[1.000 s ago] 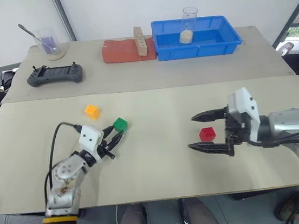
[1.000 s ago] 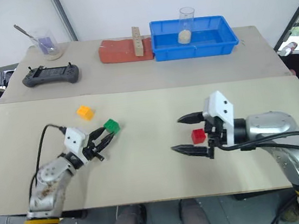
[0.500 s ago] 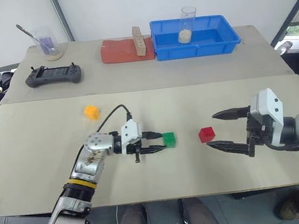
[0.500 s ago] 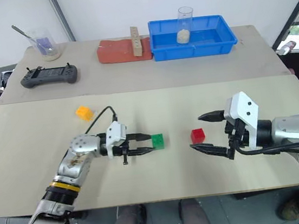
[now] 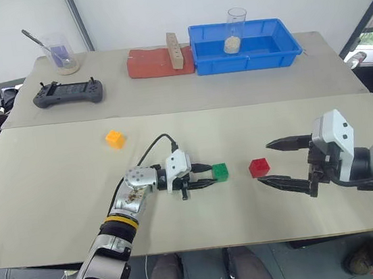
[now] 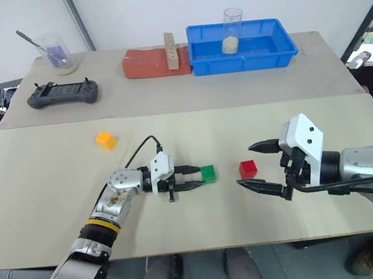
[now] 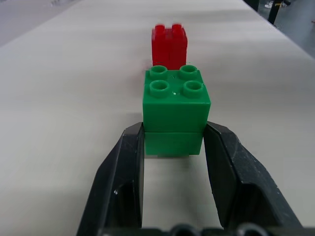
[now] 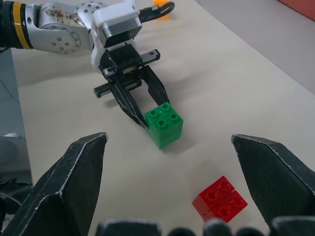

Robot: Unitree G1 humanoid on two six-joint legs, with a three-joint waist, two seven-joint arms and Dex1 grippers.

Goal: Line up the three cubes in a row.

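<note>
1. Broadly, I see the table filling the lower two thirds of the head view, with a second table behind it across the upper middle.
2. Blue bin, upper right of centre on the rear table, with a clear cup standing in it.
3. Red-brown slab, just left of the bin; a tan wooden block stands upright at its right end.
4. Right gripper, right of centre: my view shows its two black fingers spread wide, holding nothing, their tips just right of the red cube.
5. Left gripper, just left of centre, pointing toward the frame's right: its fingers are clamped on the lower part of the green cube, one on each side, as the left wrist view shows.
6. Black controller, upper left, with a beaker behind it.
7. Green cube, centre of frame, studs up, on the table.
8. Red cube, near the green cube on its right, apart from it, lying tilted.
9. Orange-yellow cube, left of centre and higher in the frame, well apart from the other two.
</note>
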